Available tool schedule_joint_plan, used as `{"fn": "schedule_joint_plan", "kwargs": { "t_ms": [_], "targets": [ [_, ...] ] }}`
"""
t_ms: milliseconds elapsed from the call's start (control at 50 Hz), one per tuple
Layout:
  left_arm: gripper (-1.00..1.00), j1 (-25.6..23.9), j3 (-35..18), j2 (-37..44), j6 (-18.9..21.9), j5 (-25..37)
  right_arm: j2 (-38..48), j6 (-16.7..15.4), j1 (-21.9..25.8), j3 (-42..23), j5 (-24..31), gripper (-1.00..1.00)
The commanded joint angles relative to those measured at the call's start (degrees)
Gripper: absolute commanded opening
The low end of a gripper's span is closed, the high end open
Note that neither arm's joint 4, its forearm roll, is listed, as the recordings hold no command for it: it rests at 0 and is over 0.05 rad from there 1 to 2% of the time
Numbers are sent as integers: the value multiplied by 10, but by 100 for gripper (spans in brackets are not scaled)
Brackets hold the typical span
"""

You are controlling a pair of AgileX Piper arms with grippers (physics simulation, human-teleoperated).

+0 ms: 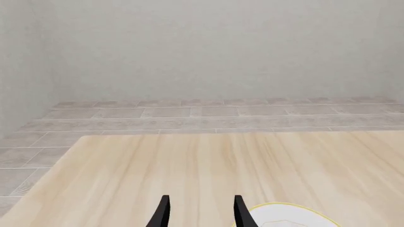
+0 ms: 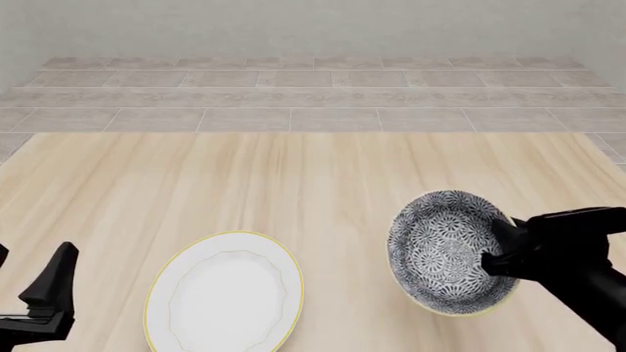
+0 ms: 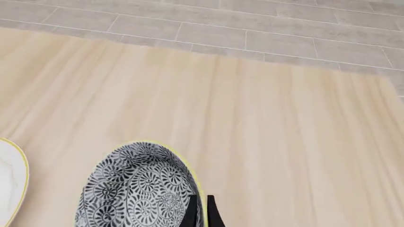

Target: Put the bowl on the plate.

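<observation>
Right now I'm pinching the right gripper (image 2: 497, 248) narrowly on the right rim of the round, deep bowl with the grey-and-white floral inside and yellowish-green rim (image 2: 450, 251), one finger inside the wall and one outside. It's tilting toward the flat white plate with the thin yellow rim (image 2: 225, 293), which is lying to its left on the pale wooden counter (image 2: 293, 183). I'm judging the bowl rigid, glazed and slippery, so the rim hold needs care. My left gripper (image 1: 200, 210) is hanging spread wide and empty.
</observation>
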Motion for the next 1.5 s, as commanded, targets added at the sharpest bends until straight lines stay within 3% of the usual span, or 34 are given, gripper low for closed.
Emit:
{"fn": "schedule_joint_plan", "kwargs": {
  "t_ms": [20, 80, 100, 140, 420, 1000, 1040, 1100, 1500],
  "targets": [
    [100, 0, 0, -1, 0, 0, -2, 4, 4, -46, 34, -100],
    [100, 1, -1, 1, 0, -2, 9, -1, 17, -45, 16, -100],
    [100, 1, -1, 2, 0, -3, -1, -8, 5, -63, 52, -100],
    [100, 0, 0, 3, 0, -4, -5, -9, 3, -68, 62, -100],
    [100, 0, 0, 1, 0, -2, 22, 15, 23, -66, 35, -100],
    [100, -1, 0, 6, 0, -7, 2, 25, 56, -80, 56, -100],
    [100, -2, 0, 5, 1, -5, 23, 30, 60, -126, 84, -100],
    [100, -2, 0, 3, 1, -3, 16, 29, 64, -144, 109, -100],
    [100, -2, -1, -1, 3, 3, 48, 39, 102, -184, 121, -100]
  ]
}}
